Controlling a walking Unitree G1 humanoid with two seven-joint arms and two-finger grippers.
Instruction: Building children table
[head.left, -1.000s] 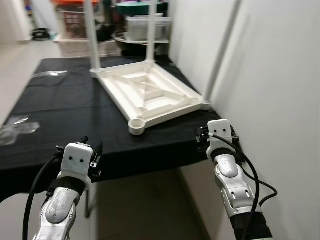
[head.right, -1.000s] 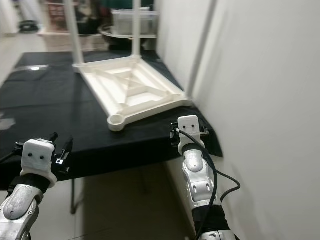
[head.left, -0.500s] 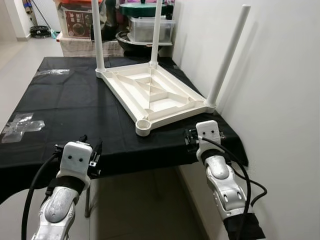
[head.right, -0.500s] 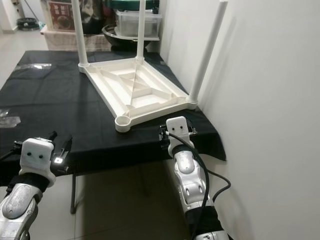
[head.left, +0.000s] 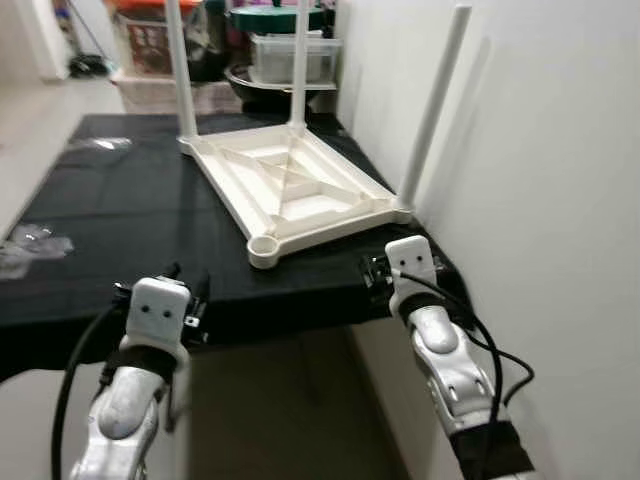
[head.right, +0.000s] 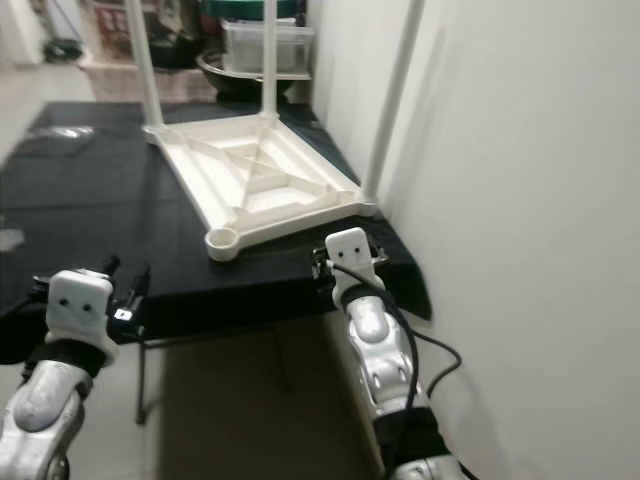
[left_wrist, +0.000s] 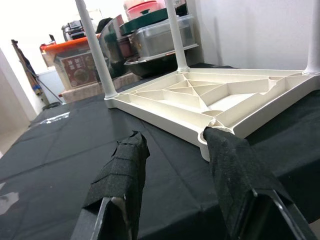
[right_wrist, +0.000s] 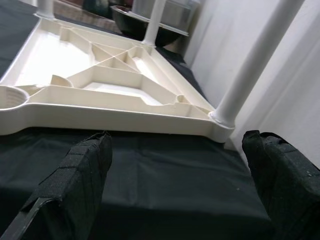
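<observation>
Tabletop upside down on black-clothed bench, ahead of both claws; three white legs fitted. Nearest corner socket empty, sits just beyond the left claw and ahead-left of the right claw. Both claws open, fingers spread, holding nothing, hovering at bench edge. Fourth leg not seen. Likely step: fit last leg. To do it well: find the leg first, grip it near the middle, keep it upright over the socket, press straight down. Right claw could steady the frame near the wall-side leg so it doesn't slide.
</observation>
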